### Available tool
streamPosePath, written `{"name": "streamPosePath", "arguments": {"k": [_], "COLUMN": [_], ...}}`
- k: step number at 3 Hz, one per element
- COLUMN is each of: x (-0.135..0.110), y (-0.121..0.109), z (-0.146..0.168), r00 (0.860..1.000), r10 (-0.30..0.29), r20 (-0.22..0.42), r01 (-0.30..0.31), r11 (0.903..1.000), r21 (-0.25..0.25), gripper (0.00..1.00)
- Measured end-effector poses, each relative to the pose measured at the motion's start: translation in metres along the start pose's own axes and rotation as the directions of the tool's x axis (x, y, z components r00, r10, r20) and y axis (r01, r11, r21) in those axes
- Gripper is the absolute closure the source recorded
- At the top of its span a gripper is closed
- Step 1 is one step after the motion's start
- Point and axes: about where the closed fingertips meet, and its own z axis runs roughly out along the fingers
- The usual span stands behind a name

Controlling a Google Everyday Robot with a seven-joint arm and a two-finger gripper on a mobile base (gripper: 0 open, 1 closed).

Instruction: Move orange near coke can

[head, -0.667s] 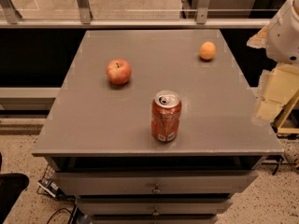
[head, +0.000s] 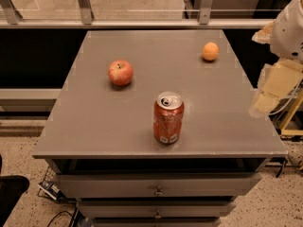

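The orange (head: 210, 51) sits on the grey table top (head: 94, 126) at the far right. The coke can (head: 168, 117) stands upright near the front edge, in the middle, well apart from the orange. My gripper (head: 271, 90) hangs at the table's right edge, lower right of the orange and right of the can. It touches neither and holds nothing that I can see. The white arm (head: 289, 30) rises above it at the frame's right side.
A red-yellow apple (head: 120, 73) lies left of centre. The table is a cabinet with drawers (head: 157, 188) in front. A glass railing with metal posts (head: 84, 4) runs behind it. Cables (head: 57, 193) lie on the floor at lower left.
The gripper has shifted slightly left towards the table's right edge. The orange, the can and the apple have not moved.
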Motion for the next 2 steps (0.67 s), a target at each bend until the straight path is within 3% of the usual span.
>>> {"name": "streamPosePath", "arguments": {"k": [1,2], "x": [-0.006,-0.024], "y": [-0.066,-0.126], "z": [0.022,0.043], "r00": [0.975,0.907], "r10": [0.098,0.136], "r20": [0.2,0.398], "r01": [-0.113,-0.188], "r11": [0.9912,0.9776], "r21": [0.068,0.094], "gripper": [0.0,0.0]}}
